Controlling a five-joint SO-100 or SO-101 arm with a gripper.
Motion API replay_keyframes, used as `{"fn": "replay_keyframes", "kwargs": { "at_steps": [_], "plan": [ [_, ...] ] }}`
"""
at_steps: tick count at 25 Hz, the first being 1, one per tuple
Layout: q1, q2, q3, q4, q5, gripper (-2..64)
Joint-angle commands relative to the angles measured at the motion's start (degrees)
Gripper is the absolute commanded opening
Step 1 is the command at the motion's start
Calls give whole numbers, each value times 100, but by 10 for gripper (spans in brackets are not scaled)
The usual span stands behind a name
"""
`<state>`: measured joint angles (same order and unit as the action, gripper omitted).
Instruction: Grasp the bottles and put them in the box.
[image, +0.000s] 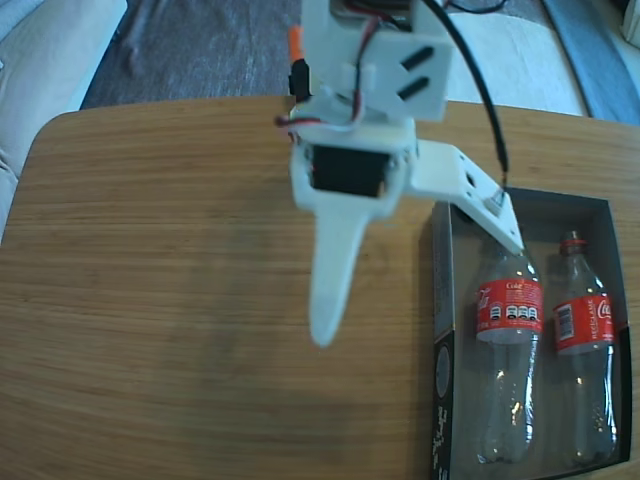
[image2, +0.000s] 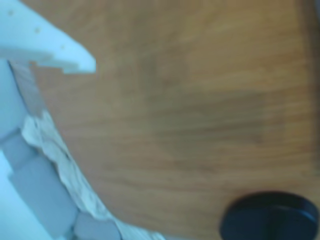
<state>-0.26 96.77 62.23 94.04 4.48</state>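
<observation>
Bottles: larger bottle (image: 508, 350) and smaller bottle (image: 585, 350) lie lengthwise inside the box (image: 443, 330), necks towards its far end.
Hand (image: 420, 290): spread open, empty, above the bare table, left of the box.
Surface: wooden tabletop (image: 170, 300), grey carpet (image: 190, 45) beyond.

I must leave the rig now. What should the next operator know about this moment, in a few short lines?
Tool: open and holding nothing. In the fixed view it hangs above the table, one finger over bare wood and the wrist camera's mount reaching over the left wall of the box.
Bottles: the larger bottle and the smaller bottle both lie in the box, side by side, necks toward the far end.
Done: both bottles are in the box; no other bottle shows on the table.
Left: probably only to draw the arm back. The wrist view shows bare wood and a dark round object that I cannot identify.
</observation>
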Motion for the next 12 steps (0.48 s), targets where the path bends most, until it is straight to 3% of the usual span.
{"fn": "replay_keyframes", "kwargs": {
  "at_steps": [1, 12],
  "plan": [
    [88, 870, 466, -132, 0, 550],
    [62, 2505, 2681, -448, -193, 153]
  ]
}}
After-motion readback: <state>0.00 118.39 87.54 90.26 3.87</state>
